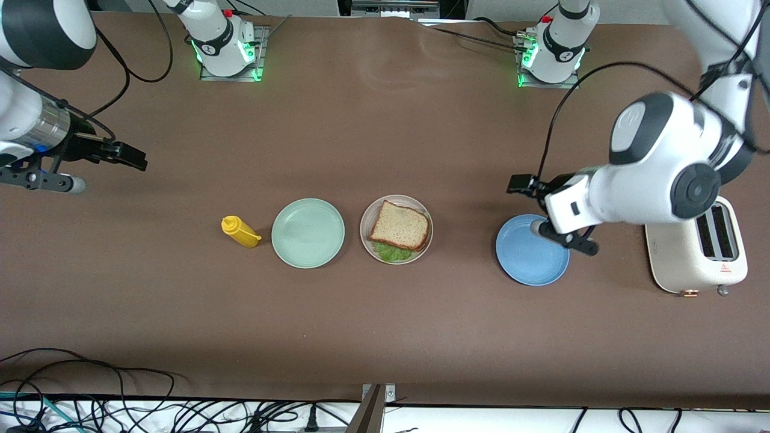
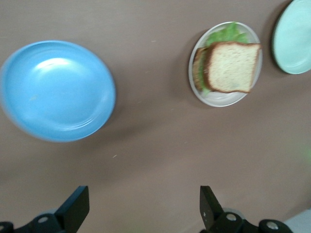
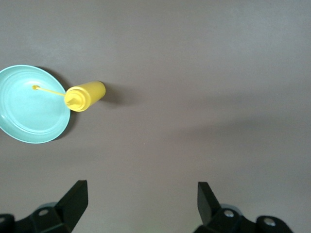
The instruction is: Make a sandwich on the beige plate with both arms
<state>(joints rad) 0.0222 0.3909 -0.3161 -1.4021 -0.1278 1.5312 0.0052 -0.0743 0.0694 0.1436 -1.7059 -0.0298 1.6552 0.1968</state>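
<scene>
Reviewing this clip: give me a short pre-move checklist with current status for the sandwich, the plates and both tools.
1. Sandwich sits on the beige plate: ok, top bread slice on, lettuce showing at the edge nearer the front camera.
2. Top slice squared over the lower one: not ok, the left wrist view shows it offset.
3. Left tool empty: ok, fingers open, above the table beside the blue plate.
4. Right tool empty: ok, fingers open, over bare table at the right arm's end.
5. Mint-green plate and blue plate bare: ok.
6. Yellow bottle upright: ok, it stands beside the mint-green plate.
</scene>
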